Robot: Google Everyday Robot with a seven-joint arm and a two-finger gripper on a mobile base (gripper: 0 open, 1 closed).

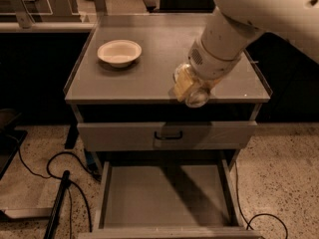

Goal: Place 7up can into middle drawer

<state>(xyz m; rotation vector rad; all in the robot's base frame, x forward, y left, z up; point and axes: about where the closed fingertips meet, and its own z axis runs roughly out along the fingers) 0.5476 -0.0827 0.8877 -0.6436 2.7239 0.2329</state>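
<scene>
My gripper (pixel 191 87) hangs over the front right edge of the cabinet top (pixel 144 78), with yellowish fingers (pixel 182 85) pointing down. It is shut on the 7up can (pixel 198 95), a small silvery can whose rounded shiny end shows below the fingers. The can is lifted off the top. The middle drawer (pixel 149 198) is pulled open below, a wide shallow grey tray with a bare floor. It lies lower than the gripper and nearer the front.
A white bowl (pixel 119 52) sits on the cabinet top at the back left. A closed grey drawer front with a dark handle (pixel 167 135) is above the open drawer. Black cables (pixel 50 166) lie on the floor at the left. My white arm (pixel 249 14) covers the top's right side.
</scene>
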